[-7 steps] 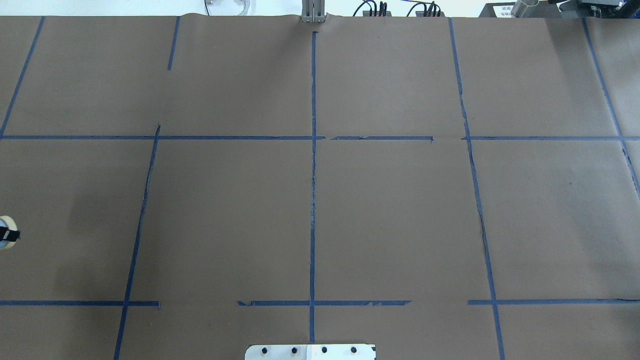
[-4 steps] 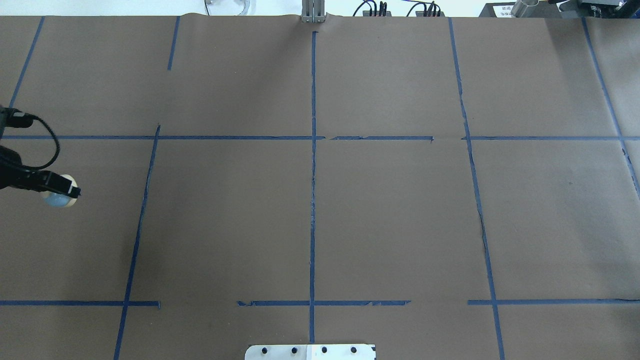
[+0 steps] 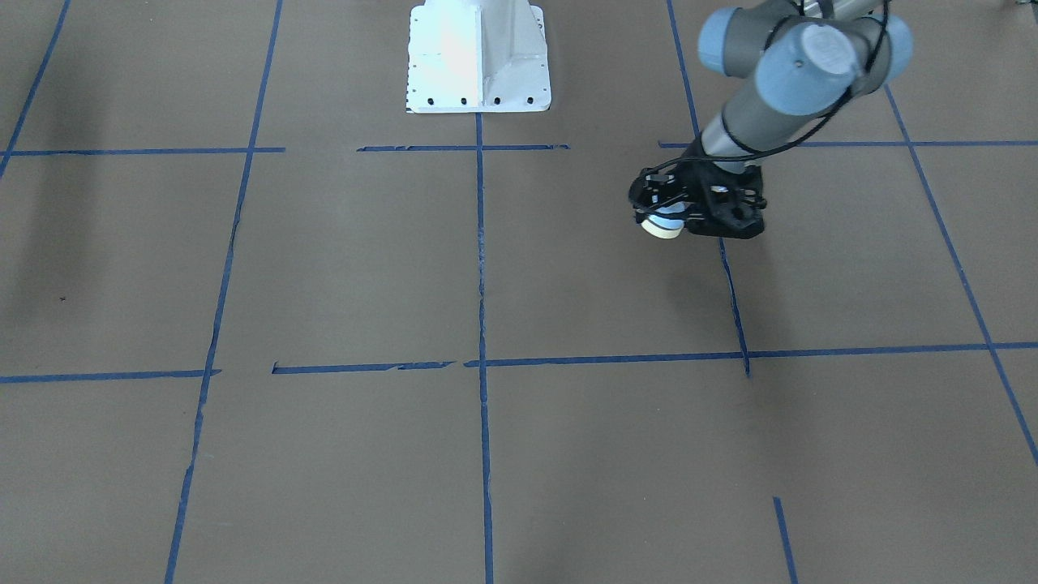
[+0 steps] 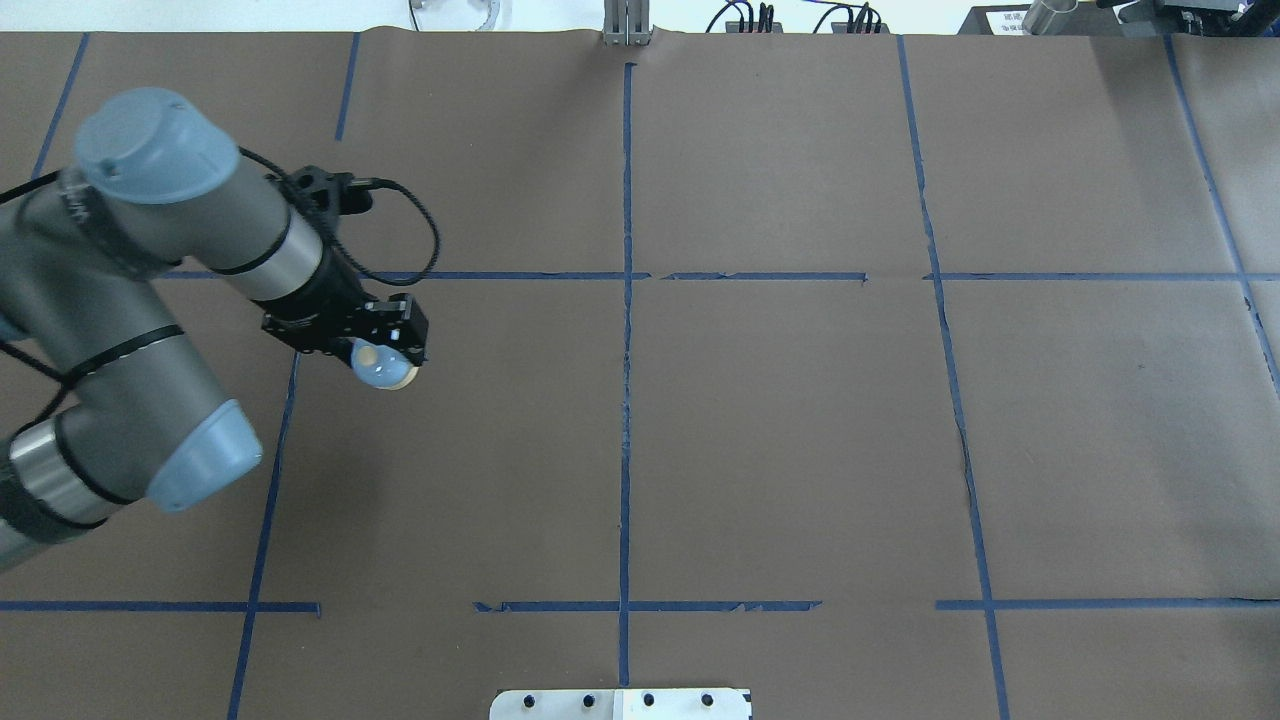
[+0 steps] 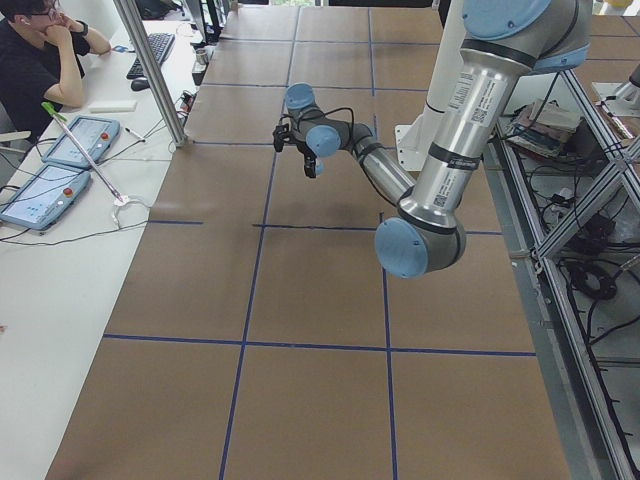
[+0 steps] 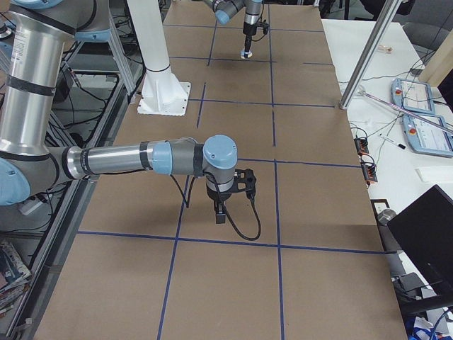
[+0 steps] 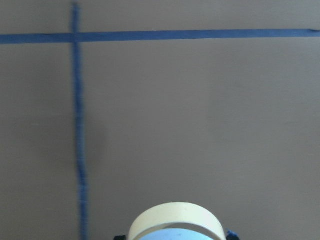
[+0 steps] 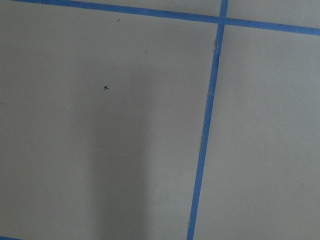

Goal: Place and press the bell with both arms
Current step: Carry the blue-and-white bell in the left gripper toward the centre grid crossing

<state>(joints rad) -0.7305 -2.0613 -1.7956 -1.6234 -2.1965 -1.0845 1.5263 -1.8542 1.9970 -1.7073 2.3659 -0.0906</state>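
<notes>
left tool (image 4: 388,354): pinching call bell (image 4: 384,371), above bench (image 4: 760,430) | bell tilted: cream base rim faces away from tool body, button toward it | right tool (image 6: 220,214): empty, open or closed cannot tell

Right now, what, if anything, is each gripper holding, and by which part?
The left gripper holds the bell by its sides, near the cream base rim; exact contact is hidden. The right gripper shows nothing held.
</notes>
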